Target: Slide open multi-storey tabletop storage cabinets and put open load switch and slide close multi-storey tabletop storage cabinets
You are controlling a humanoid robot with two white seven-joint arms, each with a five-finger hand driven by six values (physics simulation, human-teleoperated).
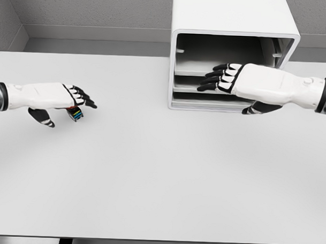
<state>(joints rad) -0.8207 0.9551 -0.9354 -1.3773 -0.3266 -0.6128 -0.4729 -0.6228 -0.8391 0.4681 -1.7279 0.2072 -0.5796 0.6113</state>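
Overhead, we look down on a wide white bench [161,181] with a white storage cabinet [231,22] standing at its far edge, right of the middle. Its front faces us and shows stacked shelves or drawers [207,90] inside a dark opening; we cannot tell for certain how far any one of them is pulled out.

Our right hand [250,82] reaches in from the right and hangs in front of the cabinet's opening, at the level of the middle tiers. Its fingers [215,78] are stretched out and a little spread, pointing left, grasping nothing; the thumb hangs below the palm.

Our left hand [57,97] comes in from the left edge and hovers over the bench, well apart from the cabinet. Just beneath its fingertips sits the load switch [75,113], a small dark piece with coloured stripes. These fingers are loosely bent over it, and we cannot tell whether they actually grip it or merely touch it.
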